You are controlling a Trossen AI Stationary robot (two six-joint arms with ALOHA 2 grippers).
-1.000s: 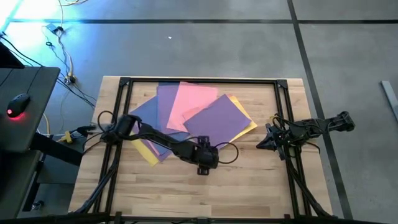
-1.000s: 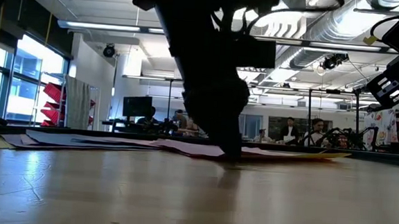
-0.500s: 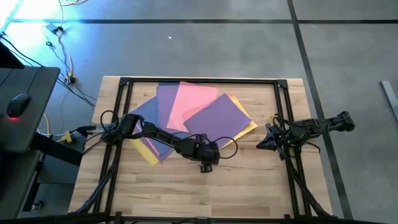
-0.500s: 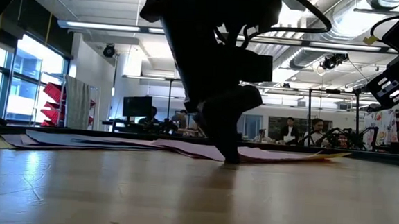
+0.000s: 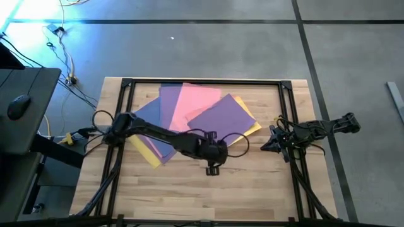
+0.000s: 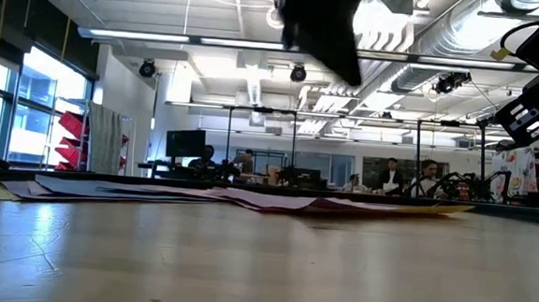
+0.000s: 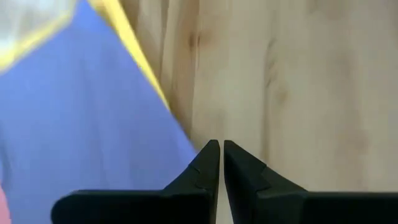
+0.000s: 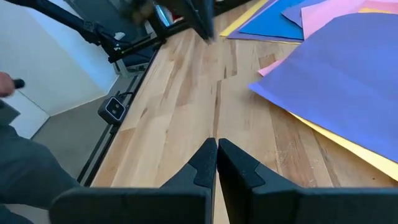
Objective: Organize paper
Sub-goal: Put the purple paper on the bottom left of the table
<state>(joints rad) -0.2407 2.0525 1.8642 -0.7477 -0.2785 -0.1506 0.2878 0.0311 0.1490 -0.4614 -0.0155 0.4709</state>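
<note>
Several overlapping coloured sheets of paper lie flat on the far half of the table. A purple sheet (image 5: 221, 120) lies on top, over a pink one (image 5: 192, 101), a blue one (image 5: 151, 118) and yellow ones (image 5: 254, 128). My left gripper (image 5: 213, 151) hangs shut above the purple sheet's near corner (image 7: 155, 149), high over the table (image 6: 319, 28), with nothing between its fingers (image 7: 219, 149). My right gripper (image 5: 264, 146) waits shut at the table's right side, its fingers (image 8: 216, 146) pointing at the pile.
A black frame runs round the table, with rails on the left (image 5: 123, 126) and right (image 5: 291, 107). Bare wood (image 5: 208, 195) fills the near half. A desk with a mouse (image 5: 19, 106) stands off to the left. A person's grey sleeve (image 8: 28, 174) shows beyond the table.
My left gripper has risen from the tabletop at the purple sheet's near corner, up clear of the table, and drifted slightly toward the right edge. The sheets lie on the table as before.
</note>
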